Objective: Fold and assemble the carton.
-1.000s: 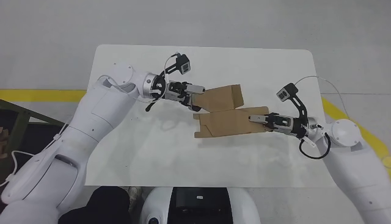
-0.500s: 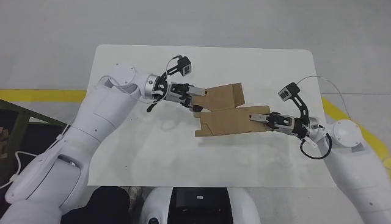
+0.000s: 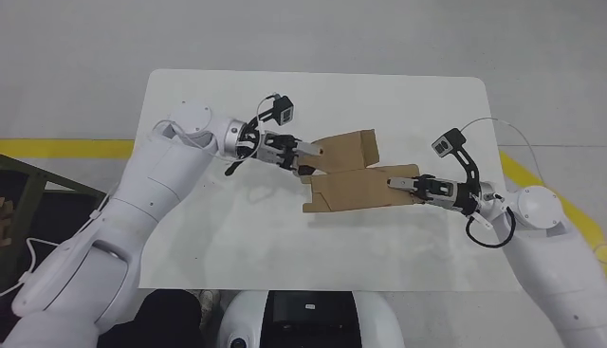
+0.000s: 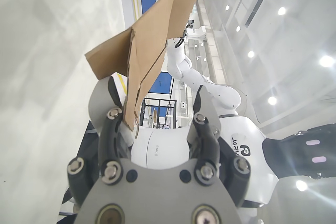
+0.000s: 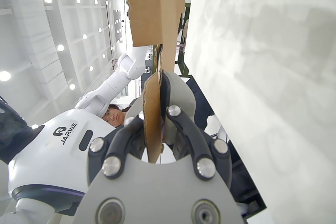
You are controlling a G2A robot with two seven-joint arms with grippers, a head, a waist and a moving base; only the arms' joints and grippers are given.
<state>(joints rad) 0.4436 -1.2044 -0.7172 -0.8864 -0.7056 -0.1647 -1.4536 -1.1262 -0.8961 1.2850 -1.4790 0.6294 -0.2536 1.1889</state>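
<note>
The brown carton [image 3: 356, 173] is a flattened, partly unfolded sheet held above the middle of the white table [image 3: 218, 244], spanning between both arms. My left gripper [image 3: 305, 156] is at its left end. In the left wrist view that gripper [image 4: 157, 96] stands open, and the carton's [image 4: 152, 46] ragged corner lies between the fingers against one finger [image 4: 115, 96]. My right gripper [image 3: 396, 185] is at the carton's right end. In the right wrist view it [image 5: 155, 96] is shut on the cardboard [image 5: 155, 12] edge.
The table's bare white top runs wide in front of and behind the carton. A yellow floor line [image 3: 57, 147] runs past the left side, and a dark rack [image 3: 19, 201] stands at the left edge.
The left wrist has rolled slightly, bringing its camera closer to the arm. The carton's left end has barely shifted. The right arm has held still.
</note>
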